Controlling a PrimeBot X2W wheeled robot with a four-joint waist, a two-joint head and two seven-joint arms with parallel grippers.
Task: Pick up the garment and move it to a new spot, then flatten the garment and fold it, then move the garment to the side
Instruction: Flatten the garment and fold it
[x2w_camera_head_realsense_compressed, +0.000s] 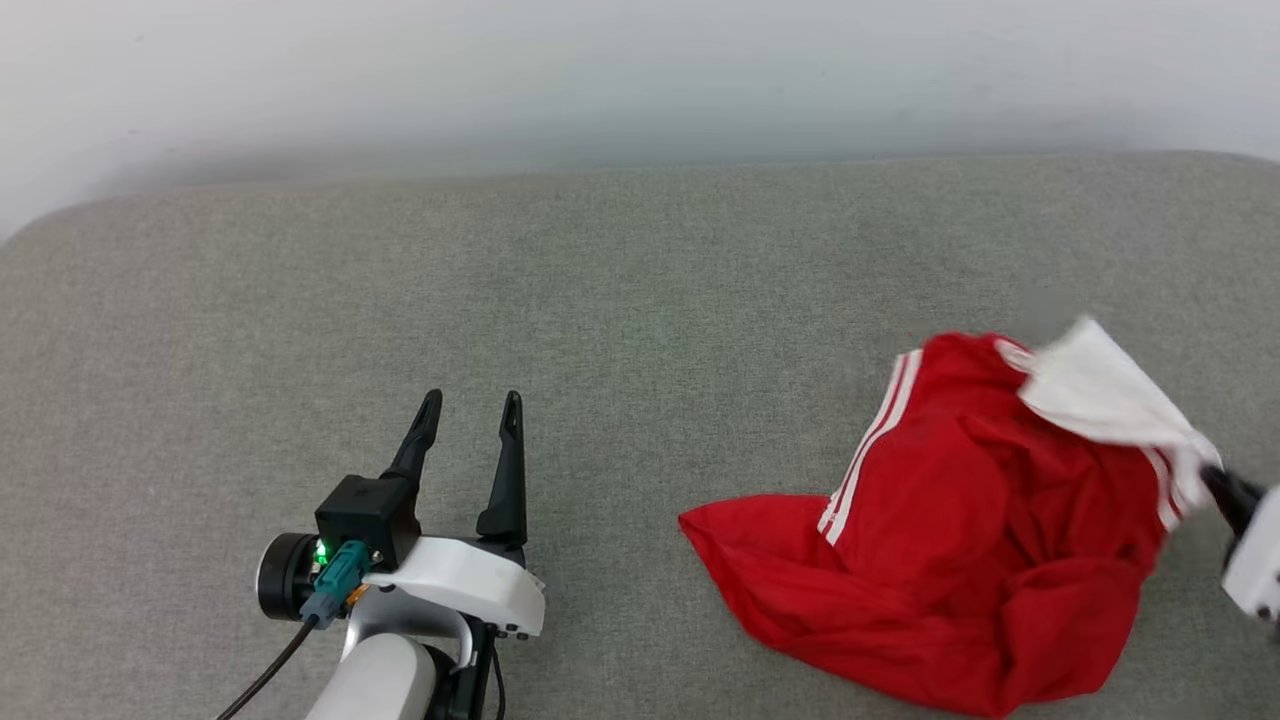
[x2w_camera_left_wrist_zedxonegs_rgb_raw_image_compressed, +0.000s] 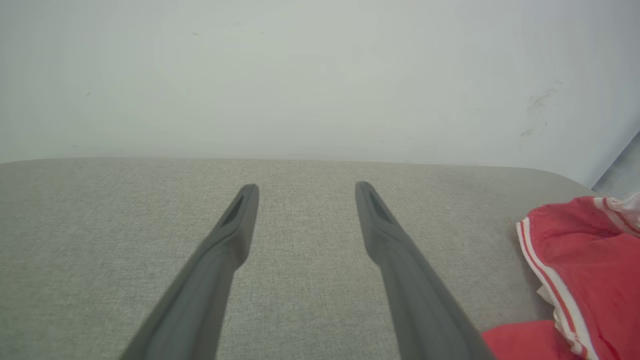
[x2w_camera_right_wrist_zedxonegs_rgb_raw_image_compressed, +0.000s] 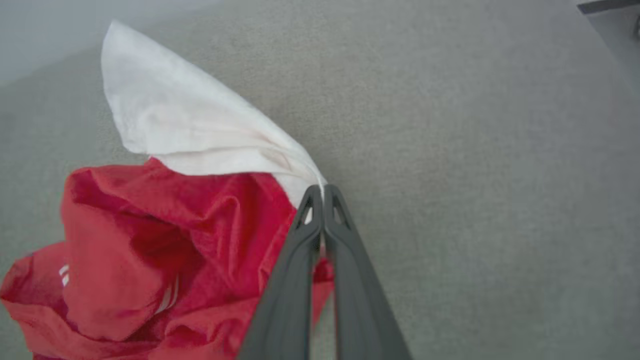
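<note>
Garment (x2w_camera_head_realsense_compressed: 950, 560) lies crumpled on the right part of the grey cushion (x2w_camera_head_realsense_compressed: 600, 280). Right gripper (x2w_camera_right_wrist_zedxonegs_rgb_raw_image_compressed: 323, 192), over the cushion's right part, has fingers pressed together, pinching the white sleeve (x2w_camera_right_wrist_zedxonegs_rgb_raw_image_compressed: 190, 125). Left gripper (x2w_camera_head_realsense_compressed: 471, 400) sits over the cushion's near left part, fingers spread.

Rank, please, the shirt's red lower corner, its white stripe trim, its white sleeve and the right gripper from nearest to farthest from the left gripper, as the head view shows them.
1. Red lower corner: the cloth tip pointing toward the left gripper.
2. White stripe trim: farther right.
3. White sleeve: upper right.
4. Right gripper: right edge, shut on that sleeve.
</note>
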